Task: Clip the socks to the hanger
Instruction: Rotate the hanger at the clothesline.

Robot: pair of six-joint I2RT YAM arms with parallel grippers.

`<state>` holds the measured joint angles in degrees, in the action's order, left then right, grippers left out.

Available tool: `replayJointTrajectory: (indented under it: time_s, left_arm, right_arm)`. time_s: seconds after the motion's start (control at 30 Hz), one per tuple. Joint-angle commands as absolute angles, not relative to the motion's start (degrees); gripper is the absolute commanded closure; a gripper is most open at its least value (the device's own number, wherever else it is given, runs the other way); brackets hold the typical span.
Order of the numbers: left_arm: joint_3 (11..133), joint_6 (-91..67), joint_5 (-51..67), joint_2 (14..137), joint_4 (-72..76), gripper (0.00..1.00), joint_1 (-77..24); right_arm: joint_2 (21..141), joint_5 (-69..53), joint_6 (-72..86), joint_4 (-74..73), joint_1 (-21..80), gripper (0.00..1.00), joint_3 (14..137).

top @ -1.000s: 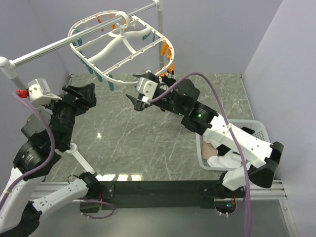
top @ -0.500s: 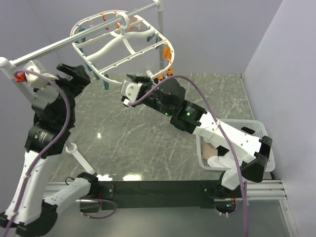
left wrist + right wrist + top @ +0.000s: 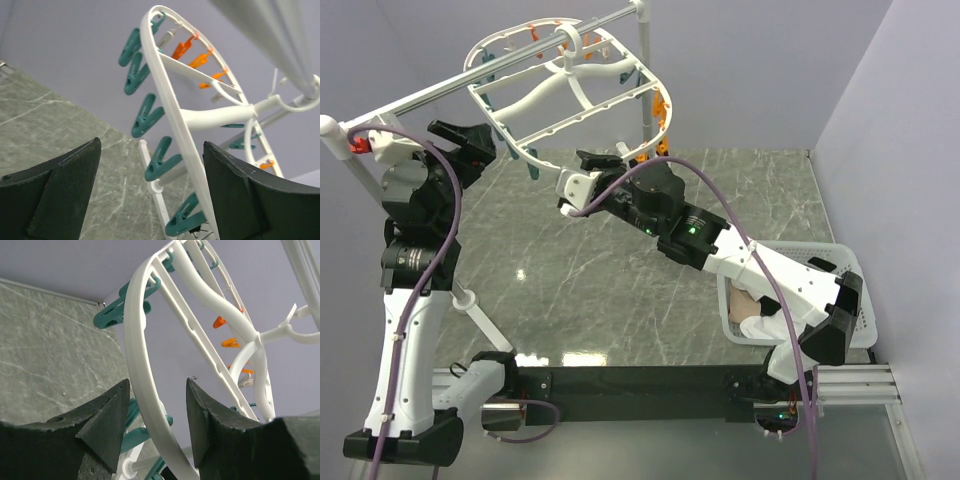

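The hanger [image 3: 548, 92], a white oval frame with teal clips [image 3: 147, 117] and orange clips [image 3: 192, 55], hangs by its hook from the silver rail. My right gripper [image 3: 582, 172] is at its near rim. In the right wrist view the hanger's rim [image 3: 134, 325] runs up between the open jaws of this gripper [image 3: 157, 382], slanting from near the right finger to the left finger's tip. My left gripper [image 3: 465, 145] is raised at the frame's left side, its jaws [image 3: 151, 145] wide open and facing the hanger's rib [image 3: 215, 116] and clips. The socks [image 3: 760, 312] lie in the basket.
A white lattice basket [image 3: 845, 255] stands at the right by the right arm's base. The silver rail [image 3: 440, 92] slants across the back, carried by a white-jointed post at the left and an upright pole [image 3: 643, 90] at the right. Grey marbled tabletop lies below.
My left arm has moved toward the back, its gripper now beside the hanger's left side. The right gripper has shifted left along the near rim and its jaws have narrowed around it.
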<state>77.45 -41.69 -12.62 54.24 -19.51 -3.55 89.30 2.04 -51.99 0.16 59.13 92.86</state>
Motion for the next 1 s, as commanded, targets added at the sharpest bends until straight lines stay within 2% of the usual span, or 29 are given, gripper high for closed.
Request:
replayJointTrajectory:
  time_s: [0.0,0.17,0.3,0.43,0.57,0.97]
  left_arm:
    - [78.22,-43.15,-6.25,54.31,-14.15,0.12,-2.37]
    - [78.49,-44.38,-4.84,55.98,-12.66,0.12,-1.76]
    - [77.87,-45.7,-4.48,56.86,-10.73,0.14,-1.5]
    - [78.31,-47.1,-4.13,57.66,-9.67,0.16,-1.32]
    - [77.61,-48.25,-3.52,57.22,-7.3,0.19,-1.32]
    - [78.22,-48.6,-5.1,55.9,-7.82,0.18,-1.32]
  right_arm:
    - [90.0,2.9,-53.61,1.93,59.59,0.45,96.15]
    - [90.35,2.72,-54.4,2.9,59.59,0.51,96.06]
    - [89.74,2.2,-54.58,4.65,59.59,0.67,94.84]
    - [89.12,0.18,-55.02,5.8,59.59,0.76,93.69]
    - [88.59,-2.19,-55.46,6.5,59.59,0.78,93.16]
    - [87.01,-5.19,-64.32,5.63,61.52,0.8,90.44]
